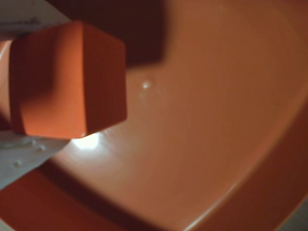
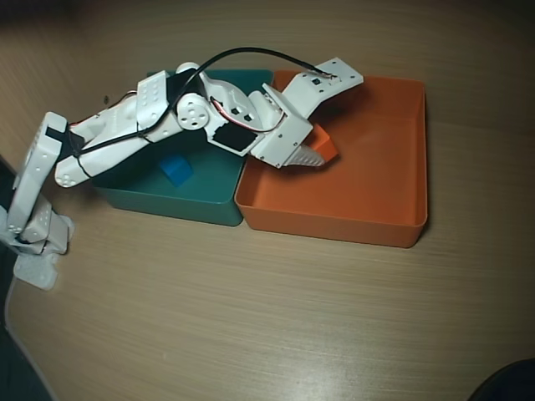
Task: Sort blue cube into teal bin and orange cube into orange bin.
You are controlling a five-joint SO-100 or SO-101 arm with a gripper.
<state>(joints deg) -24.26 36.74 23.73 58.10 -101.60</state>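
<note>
Hobby desk: wood-grain tabletop (image 2: 251, 317)

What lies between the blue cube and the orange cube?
In the overhead view, the teal bin's wall, the orange bin's wall and the arm separate blue cube from orange cube.

In the wrist view the orange cube (image 1: 67, 79) is whole near the left edge, and the orange bin (image 1: 202, 144) spills past every side, soft and blurred. In the overhead view the arm hides much of the teal bin (image 2: 175, 205). The gripper covers most of the cube, but the jaws hold it. The blue cube (image 2: 177, 170) sits just clear of the arm.
</note>
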